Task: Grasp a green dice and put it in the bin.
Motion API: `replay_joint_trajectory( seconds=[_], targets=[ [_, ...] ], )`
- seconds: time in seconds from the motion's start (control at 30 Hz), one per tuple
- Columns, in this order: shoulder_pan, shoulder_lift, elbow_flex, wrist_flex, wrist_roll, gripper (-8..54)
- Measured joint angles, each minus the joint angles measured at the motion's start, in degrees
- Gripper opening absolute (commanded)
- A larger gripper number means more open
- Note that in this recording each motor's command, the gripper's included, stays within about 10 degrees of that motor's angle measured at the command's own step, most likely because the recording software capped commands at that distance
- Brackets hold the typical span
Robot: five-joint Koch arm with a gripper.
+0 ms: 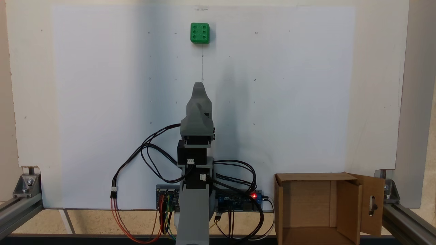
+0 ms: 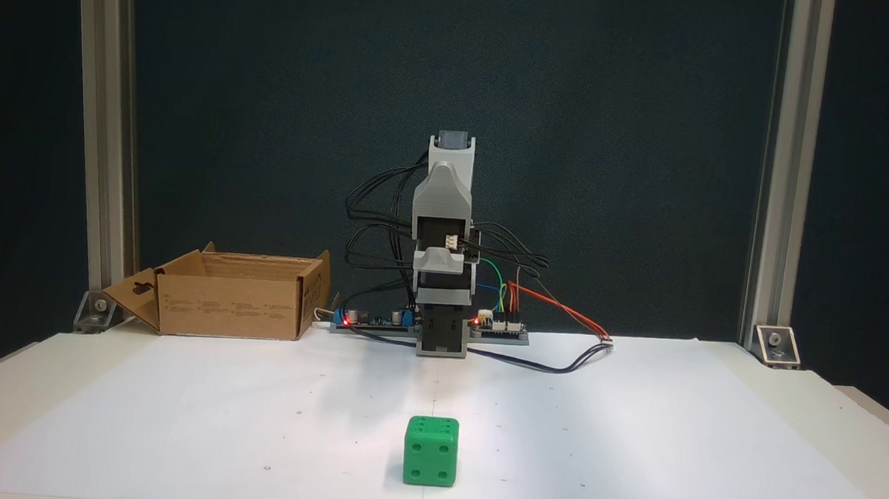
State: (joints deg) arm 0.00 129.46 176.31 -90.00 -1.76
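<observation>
1. Dice (image 1: pixel 200 33) sits on the white sheet (image 1: pixel 102 102) at the far end from the arm (image 1: pixel 196 136) in a fixed view; we see six pips on its top face; in the other fixed view it lies near the front edge (image 2: pixel 431 451), four pips facing the camera.
2. Arm stands folded at its base, well apart from the dice; we see it upright in a fixed view (image 2: pixel 445 242).
3. Fingers (image 1: pixel 198 86) point toward the dice; their jaws lie one behind the other for us, so we cannot tell whether they are parted or closed; they grip nothing we can see.
4. Bin (image 1: pixel 306 204) stands beside the arm's base, flaps spread, one flap with a slot cutout; in a fixed view it is left of the arm (image 2: pixel 233 306).
5. Wires (image 1: pixel 150 149) loop round the base; a red light (image 1: pixel 253 195) glows on a board; bench (image 2: pixel 827 427) edges show past the sheet.
</observation>
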Motion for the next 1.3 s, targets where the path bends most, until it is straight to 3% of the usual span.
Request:
replay_joint_trajectory(
  seconds=[0.23,1.3],
  targets=[
    [1.67,0.00,0.00,19.51,-0.70,44.7],
    [2.55,0.00,0.00,19.51,-0.70,44.8]
  ],
)
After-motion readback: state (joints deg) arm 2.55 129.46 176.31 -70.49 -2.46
